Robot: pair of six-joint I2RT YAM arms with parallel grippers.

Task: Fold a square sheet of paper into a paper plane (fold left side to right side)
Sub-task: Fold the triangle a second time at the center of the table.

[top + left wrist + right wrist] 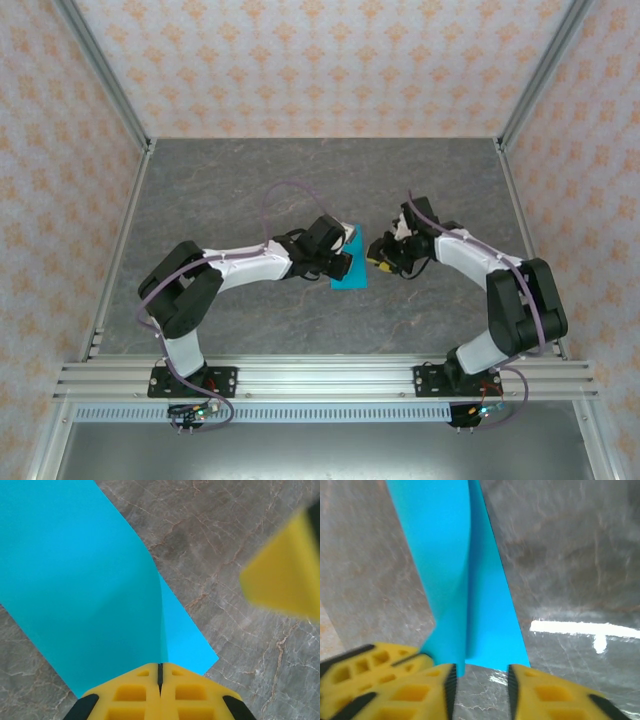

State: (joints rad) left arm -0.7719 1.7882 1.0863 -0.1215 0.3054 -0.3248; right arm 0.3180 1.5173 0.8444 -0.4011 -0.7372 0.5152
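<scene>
Left gripper (160, 667) is pinched shut on the lifted flap of the square sheet of paper (80, 580) mid-table, while the right gripper (480, 674) sits part-open and empty at its right edge.

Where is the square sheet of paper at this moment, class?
In the top view the square sheet of paper lies near the middle of the table, between the left claw, shut on it, and the open right claw.

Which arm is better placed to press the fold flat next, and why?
Probably right: the right end effector is open and empty, tips at the edge of the square sheet of paper by the raised fold. The left end effector is shut on the lifted flap and must hold it.
</scene>
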